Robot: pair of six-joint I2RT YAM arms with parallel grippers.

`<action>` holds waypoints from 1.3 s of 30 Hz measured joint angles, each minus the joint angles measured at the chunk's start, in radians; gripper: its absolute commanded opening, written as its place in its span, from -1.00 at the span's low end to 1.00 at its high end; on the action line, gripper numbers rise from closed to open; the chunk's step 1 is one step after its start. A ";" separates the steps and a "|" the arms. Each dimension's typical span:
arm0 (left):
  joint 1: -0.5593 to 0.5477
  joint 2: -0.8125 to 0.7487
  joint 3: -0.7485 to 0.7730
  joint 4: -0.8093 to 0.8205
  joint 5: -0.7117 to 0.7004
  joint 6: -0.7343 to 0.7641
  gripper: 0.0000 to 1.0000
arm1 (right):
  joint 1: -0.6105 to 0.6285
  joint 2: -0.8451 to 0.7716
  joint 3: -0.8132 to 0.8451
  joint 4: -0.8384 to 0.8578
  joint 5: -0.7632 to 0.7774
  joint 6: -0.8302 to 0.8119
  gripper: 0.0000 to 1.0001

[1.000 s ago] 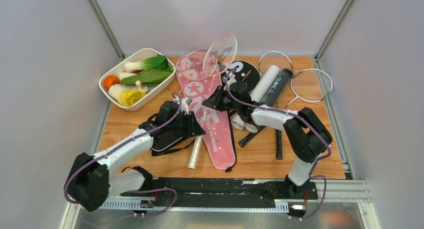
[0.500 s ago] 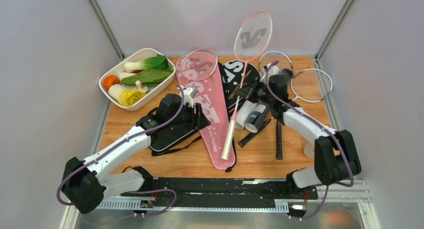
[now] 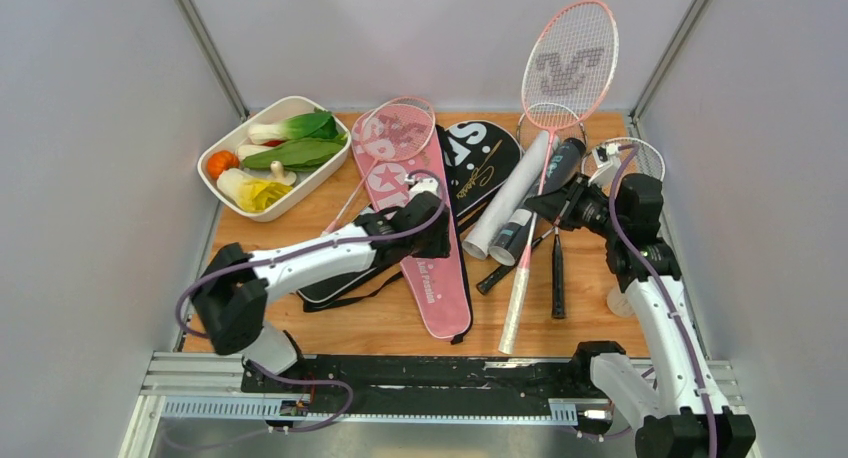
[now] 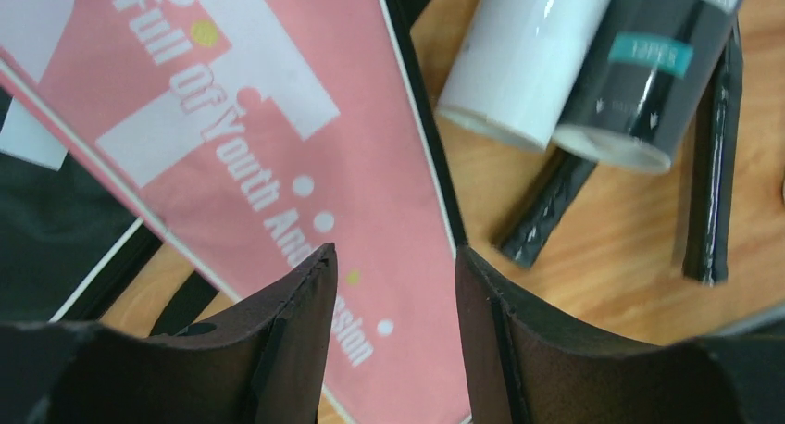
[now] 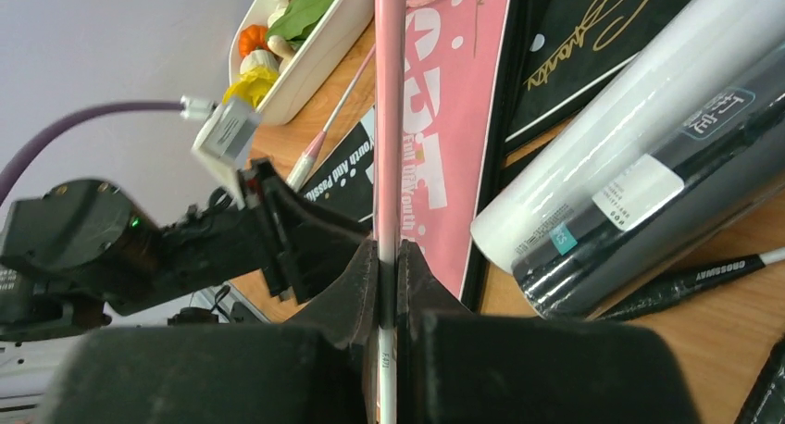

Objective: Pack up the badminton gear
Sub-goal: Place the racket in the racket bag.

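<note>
Right hand (image 5: 389,257) clamped on the shaft of the pink racket (image 3: 568,63); racket tilted, head up past the table (image 3: 585,323) back edge, grip end low near the front. Left hand (image 4: 393,257) released, fingers apart, over the pink cover (image 4: 278,146). White tube (image 3: 508,196) and black tube (image 3: 548,183) lie side by side.

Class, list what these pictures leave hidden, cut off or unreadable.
- Right wrist view: pink racket shows only its shaft. Head and grip are cut off by the frame and by the right gripper.
- Top view: white object is mostly behind the right arm.
- Left wrist view: black tube has a blurred label, and its far end is cut off by the top edge.
</note>
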 measured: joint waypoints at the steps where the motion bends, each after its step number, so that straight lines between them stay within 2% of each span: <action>1: -0.003 0.047 0.042 -0.018 -0.027 -0.023 0.13 | 0.001 -0.020 -0.005 -0.020 -0.002 -0.003 -1.00; 4: -0.018 0.203 0.210 -0.085 -0.084 -0.075 0.07 | 0.001 -0.052 -0.011 -0.058 0.002 -0.004 -1.00; 8: -0.055 0.340 0.333 -0.142 -0.115 -0.099 0.06 | 0.001 -0.069 -0.011 -0.085 0.023 -0.005 -1.00; 16: -0.152 0.420 0.337 -0.208 -0.132 -0.124 0.07 | 0.001 -0.111 -0.011 -0.128 0.069 -0.014 -1.00; 25: -0.184 0.497 0.330 -0.227 -0.144 -0.124 0.04 | 0.001 -0.162 -0.011 -0.156 0.103 -0.028 -1.00; 28: -0.186 0.514 0.352 -0.248 -0.156 -0.119 -0.30 | 0.001 -0.175 -0.011 -0.161 0.113 -0.029 -1.00; 29: -0.187 0.519 0.357 -0.255 -0.163 -0.117 -0.56 | 0.001 -0.178 -0.011 -0.162 0.116 -0.031 -1.00; 30: -0.187 0.525 0.366 -0.261 -0.163 -0.114 -0.69 | 0.001 -0.180 -0.011 -0.162 0.118 -0.032 -1.00; 31: -0.188 0.531 0.377 -0.264 -0.162 -0.111 -0.92 | 0.001 -0.182 -0.011 -0.163 0.119 -0.032 -1.00; 33: -0.193 0.541 0.391 -0.270 -0.168 -0.107 -0.99 | 0.001 -0.183 -0.011 -0.165 0.119 -0.033 -1.00; 39: -0.194 0.505 0.348 -0.270 -0.173 -0.100 -1.00 | 0.001 -0.190 -0.027 -0.166 0.118 -0.035 -1.00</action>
